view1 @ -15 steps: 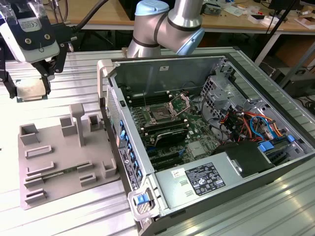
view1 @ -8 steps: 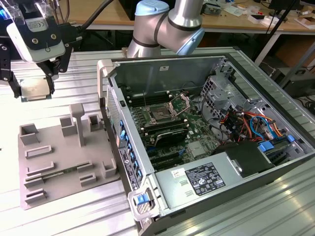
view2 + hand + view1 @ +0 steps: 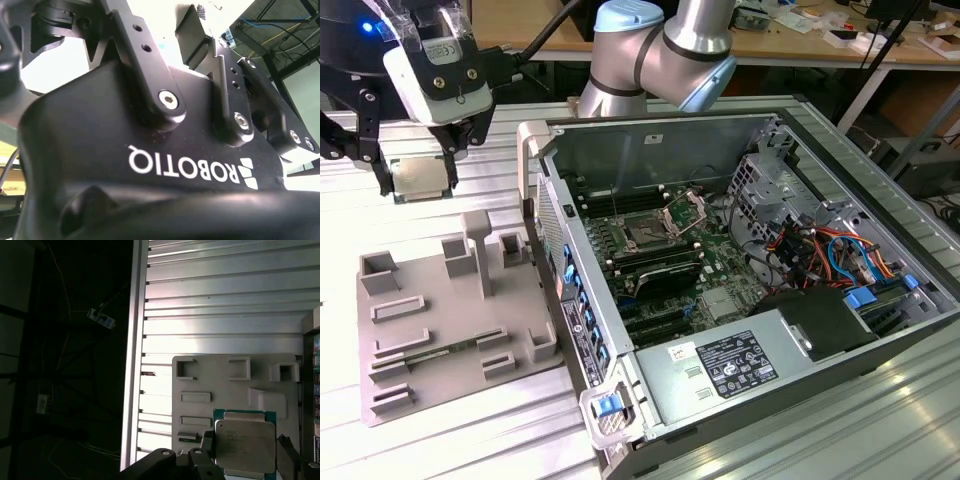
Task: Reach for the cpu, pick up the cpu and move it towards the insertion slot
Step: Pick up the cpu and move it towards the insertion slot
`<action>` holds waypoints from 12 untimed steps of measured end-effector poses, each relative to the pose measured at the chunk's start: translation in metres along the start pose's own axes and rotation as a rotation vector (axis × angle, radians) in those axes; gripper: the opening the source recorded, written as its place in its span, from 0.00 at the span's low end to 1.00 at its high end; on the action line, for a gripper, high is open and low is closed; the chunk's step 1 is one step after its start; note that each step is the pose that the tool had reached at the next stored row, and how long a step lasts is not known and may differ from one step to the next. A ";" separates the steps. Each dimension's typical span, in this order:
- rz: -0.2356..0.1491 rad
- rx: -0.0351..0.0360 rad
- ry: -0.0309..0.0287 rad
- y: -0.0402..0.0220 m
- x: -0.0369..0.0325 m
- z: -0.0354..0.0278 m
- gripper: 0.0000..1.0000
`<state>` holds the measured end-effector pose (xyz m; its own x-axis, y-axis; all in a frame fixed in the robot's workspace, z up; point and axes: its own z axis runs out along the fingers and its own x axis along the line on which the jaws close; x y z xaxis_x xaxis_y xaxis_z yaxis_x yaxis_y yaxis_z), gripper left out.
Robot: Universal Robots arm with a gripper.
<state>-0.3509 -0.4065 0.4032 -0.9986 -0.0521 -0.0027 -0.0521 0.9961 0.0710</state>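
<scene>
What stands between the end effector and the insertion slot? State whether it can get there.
Probably yes. The end effector, shut on the cpu, hangs outside the computer case. The case lies open upward and the insertion slot sits uncovered; only the case wall stands between.

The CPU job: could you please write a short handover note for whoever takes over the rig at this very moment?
The gripper: jaws shut on the cpu, one on each of two opposite edges.
The cpu hangs in the air, metal top facing the first wrist view, with the grey tray beneath it.
The insertion slot sits on the green board inside the open computer case, towards the exterior view's right of the gripper.
Done: the cpu is reached, gripped and lifted off the tray.
Left: the cpu is not yet over the case; the way across to the slot remains.
</scene>
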 end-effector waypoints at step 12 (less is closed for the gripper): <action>0.000 0.0000 0.0000 -0.0005 -0.0096 0.0000 0.54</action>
<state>-0.3413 -0.4065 0.4033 -0.9986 -0.0521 -0.0027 -0.0521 0.9961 0.0710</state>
